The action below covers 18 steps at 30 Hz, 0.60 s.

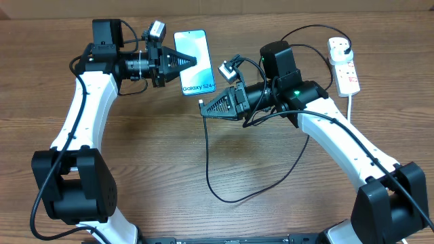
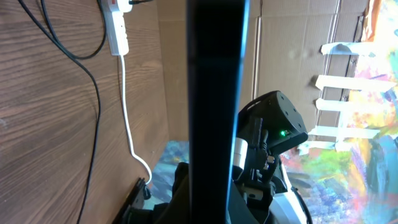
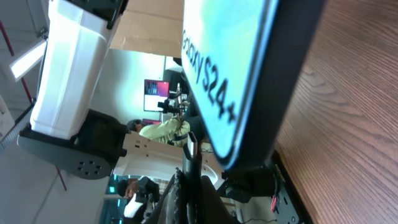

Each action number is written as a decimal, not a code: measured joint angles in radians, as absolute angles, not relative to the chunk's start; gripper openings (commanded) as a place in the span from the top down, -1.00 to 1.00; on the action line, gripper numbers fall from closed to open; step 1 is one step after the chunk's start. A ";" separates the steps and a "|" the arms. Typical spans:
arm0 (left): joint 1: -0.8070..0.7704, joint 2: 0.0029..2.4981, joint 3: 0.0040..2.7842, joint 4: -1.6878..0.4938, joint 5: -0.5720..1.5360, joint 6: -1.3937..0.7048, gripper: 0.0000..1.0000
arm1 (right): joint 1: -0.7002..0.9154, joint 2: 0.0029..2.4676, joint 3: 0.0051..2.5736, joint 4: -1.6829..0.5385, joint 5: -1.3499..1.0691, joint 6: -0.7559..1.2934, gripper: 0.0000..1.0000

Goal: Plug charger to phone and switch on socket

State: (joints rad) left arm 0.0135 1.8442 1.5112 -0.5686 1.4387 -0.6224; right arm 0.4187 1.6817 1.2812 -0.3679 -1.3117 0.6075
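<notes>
1. The left gripper (image 1: 186, 61) is shut tight on the phone (image 1: 196, 68), near the upper middle of the overhead picture. I think it holds the phone steady so the bottom end stays free.
2. The right gripper (image 1: 207, 106) is shut on the little tip of the charger (image 1: 207, 156), just under the phone's lower end, ready to push in.
3. The socket (image 1: 344, 68) lies at the upper right. The charger's white plug sits in it. I cannot tell if its switch is on.
</notes>
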 measured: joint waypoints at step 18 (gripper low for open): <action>0.012 1.844 1.511 -0.572 1.438 -0.622 0.91 | 0.419 1.682 1.281 -0.352 -1.275 0.659 0.93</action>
State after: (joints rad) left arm 0.0124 1.8442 1.5112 -0.5720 1.4384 -0.6220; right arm 0.4187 1.6817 1.2812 -0.3515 -1.2747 0.6594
